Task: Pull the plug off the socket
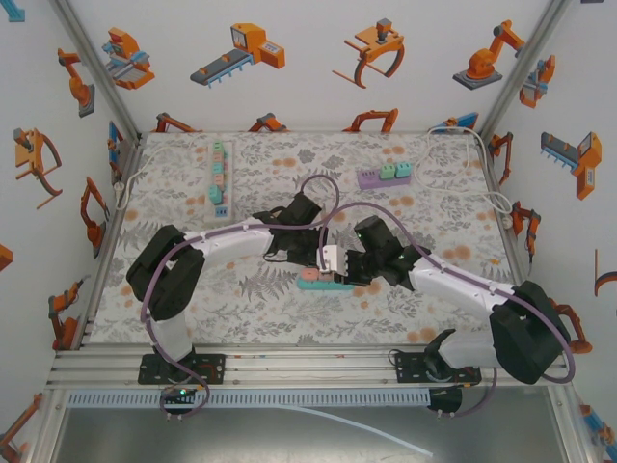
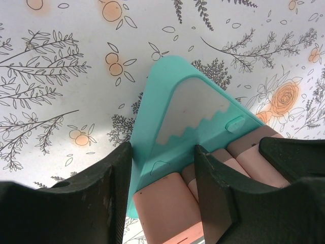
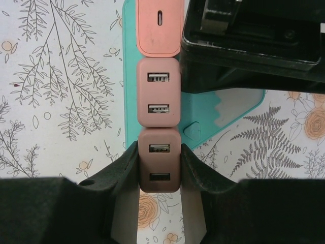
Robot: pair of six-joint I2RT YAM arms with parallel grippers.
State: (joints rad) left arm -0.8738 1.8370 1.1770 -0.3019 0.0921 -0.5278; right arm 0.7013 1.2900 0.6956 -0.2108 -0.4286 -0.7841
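The teal power strip (image 1: pixel 310 284) lies near the middle of the flowered table (image 1: pixel 212 309), with three pink plugs in a row along one long edge. In the right wrist view the right gripper (image 3: pixel 159 147) is clamped on the nearest plug (image 3: pixel 159 170), the one at 6 o'clock in the row. Its fingers (image 3: pixel 122 173) press both sides of it, and two USB ports face up. The middle plug (image 3: pixel 158 91) sits just past it, and the end plug (image 3: pixel 159 25) is at 12 o'clock. In the left wrist view the left gripper (image 2: pixel 162 152) is closed on the strip's far end, one finger on the teal edge and the other tight against the end plug. On the table, a white strip (image 1: pixel 219 178) lies at 10 o'clock from the teal one and a purple strip (image 1: pixel 384 176) at 1 o'clock.
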